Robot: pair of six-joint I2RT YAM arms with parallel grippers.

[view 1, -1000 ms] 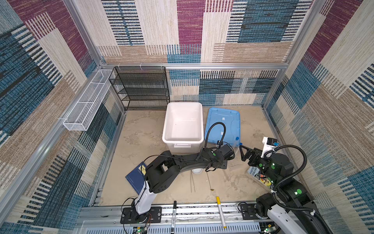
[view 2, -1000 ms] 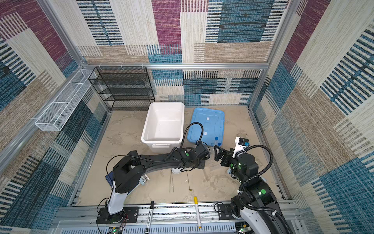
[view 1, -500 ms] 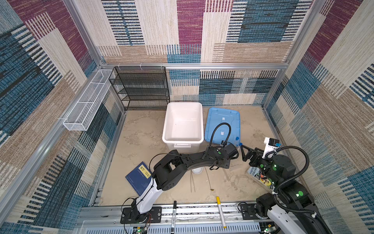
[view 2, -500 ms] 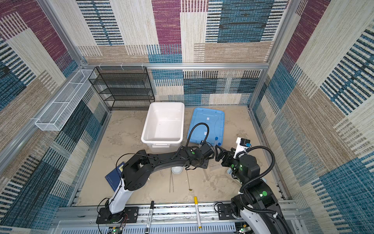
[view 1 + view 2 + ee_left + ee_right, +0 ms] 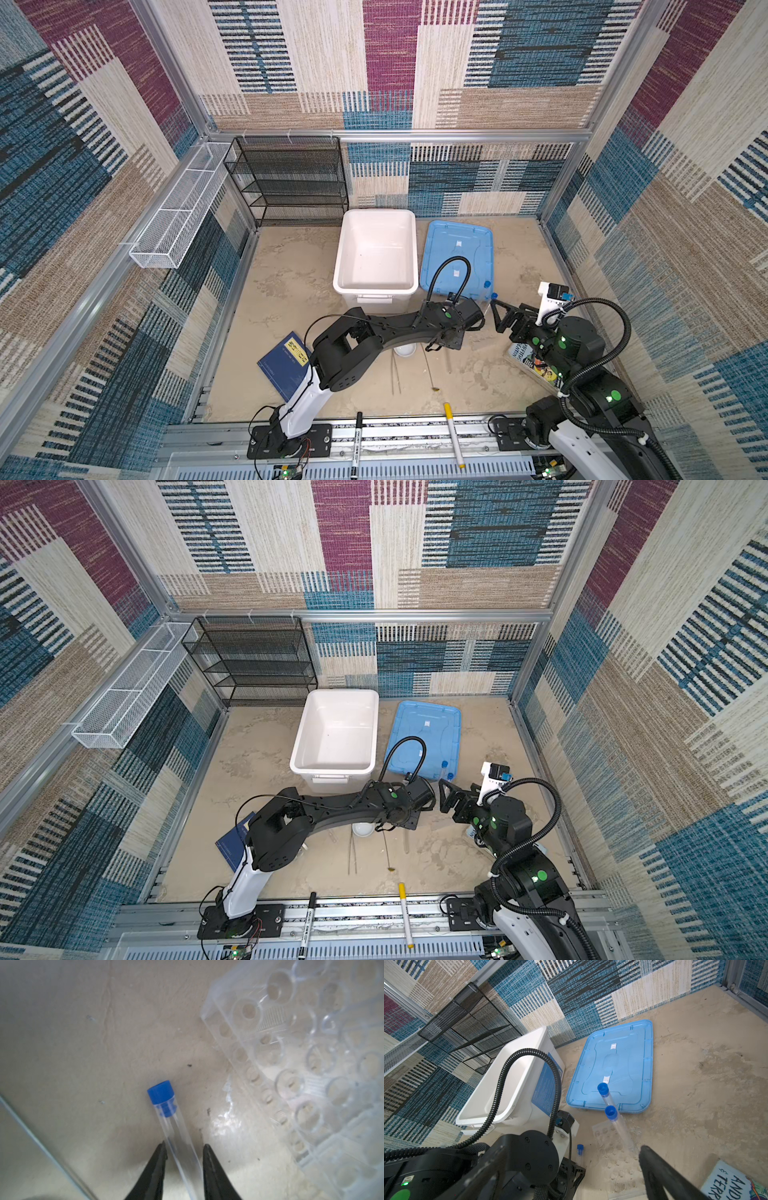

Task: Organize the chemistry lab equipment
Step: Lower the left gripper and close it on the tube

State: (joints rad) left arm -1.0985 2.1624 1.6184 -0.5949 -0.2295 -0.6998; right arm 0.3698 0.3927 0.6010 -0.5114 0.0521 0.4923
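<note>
Fingers [image 5: 155,1172] of the left gripper [image 5: 184,1153] straddle a clear test tube [image 5: 172,1126] that lies flat on the sandy table [image 5: 62,1043]. They are narrowly spread, not pinching. One tip sits right against the tube's wall, while a sliver of table shows between the glass and the opposite tip.

The tube's long axis runs almost straight out from the wrist, lengthwise through the gap. Its blue cap [image 5: 160,1093] points away from the fingers, so they would close across its width, high on the body and close to the cap.

The clear plastic rack [image 5: 311,1064] stands just beside the tube, its empty holes facing up. In the right wrist view two more capped tubes [image 5: 618,1126] stand upright in the rack [image 5: 608,1147], and the lying tube [image 5: 579,1153] rests between the rack and the left wrist.

The right gripper [image 5: 497,316] hangs on the rack's far side with its fingers spread wide and nothing between them. The left arm is clearly the nearer one. Judging by this, the pick-up is its job: the tube then needs tipping upright, cap on top, before it can drop into a hole.
</note>
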